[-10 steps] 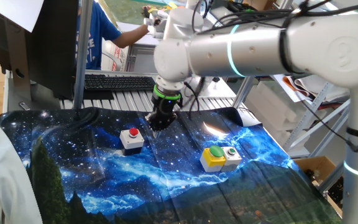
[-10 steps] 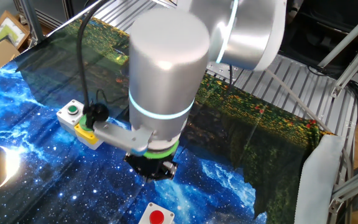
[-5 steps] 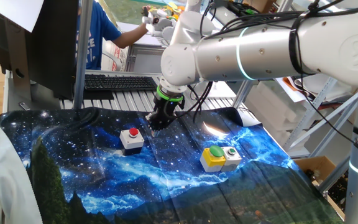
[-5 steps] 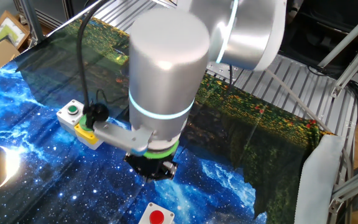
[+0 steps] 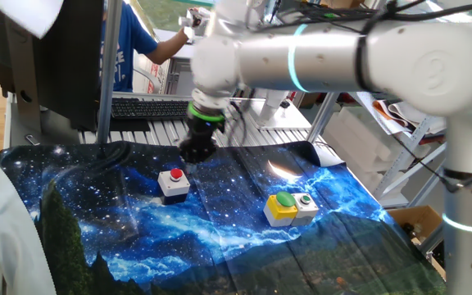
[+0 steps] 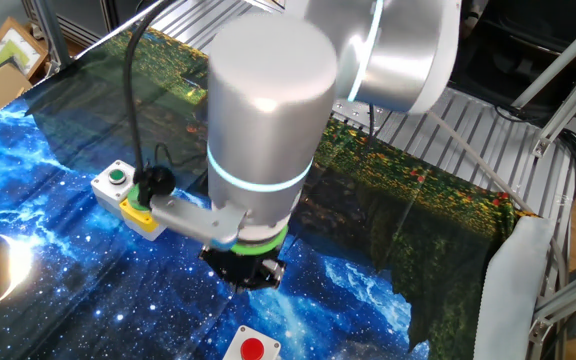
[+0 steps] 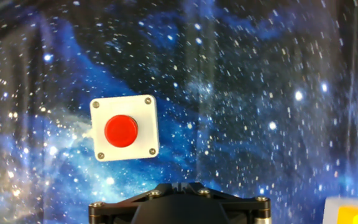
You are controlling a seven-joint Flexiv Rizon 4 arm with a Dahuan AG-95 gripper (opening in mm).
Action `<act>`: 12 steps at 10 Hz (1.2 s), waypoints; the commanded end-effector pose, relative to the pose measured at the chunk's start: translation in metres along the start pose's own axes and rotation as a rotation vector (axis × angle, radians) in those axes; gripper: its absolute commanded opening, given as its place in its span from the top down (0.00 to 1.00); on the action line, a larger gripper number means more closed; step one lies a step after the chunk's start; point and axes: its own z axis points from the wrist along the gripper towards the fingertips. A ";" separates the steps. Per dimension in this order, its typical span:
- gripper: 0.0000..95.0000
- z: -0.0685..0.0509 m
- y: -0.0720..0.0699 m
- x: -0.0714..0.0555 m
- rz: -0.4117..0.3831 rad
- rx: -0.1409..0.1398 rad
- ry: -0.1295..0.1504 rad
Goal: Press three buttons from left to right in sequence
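The red button (image 5: 175,174) sits on its grey-white box (image 5: 174,187) at the left of the cloth. The large green dome (image 5: 284,199) on a yellow box (image 5: 278,213) touches the white box with the small green cap (image 5: 306,199) at the right. My gripper (image 5: 196,154) hangs above the cloth, just behind and right of the red button, not touching it. In the hand view the red button (image 7: 120,130) lies up and left of the gripper's dark body (image 7: 179,205). The fingertips are not shown. The other fixed view shows the gripper (image 6: 244,278), the red button (image 6: 252,349) and the small green cap (image 6: 117,177).
A starry blue cloth (image 5: 220,229) covers the table. A keyboard (image 5: 158,107) lies behind it, and a person in blue (image 5: 133,45) stands at the back. A dark panel on a pole (image 5: 72,65) stands at the back left. The yellow box's corner (image 7: 356,211) shows in the hand view.
In the one fixed view the gripper has moved left, from right of the red button to just behind it. The buttons have not moved.
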 end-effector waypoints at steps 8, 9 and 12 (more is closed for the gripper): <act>1.00 0.000 0.022 -0.003 0.063 0.013 -0.010; 1.00 0.000 0.022 -0.003 0.062 0.013 -0.004; 1.00 0.000 0.022 -0.003 0.083 0.012 0.022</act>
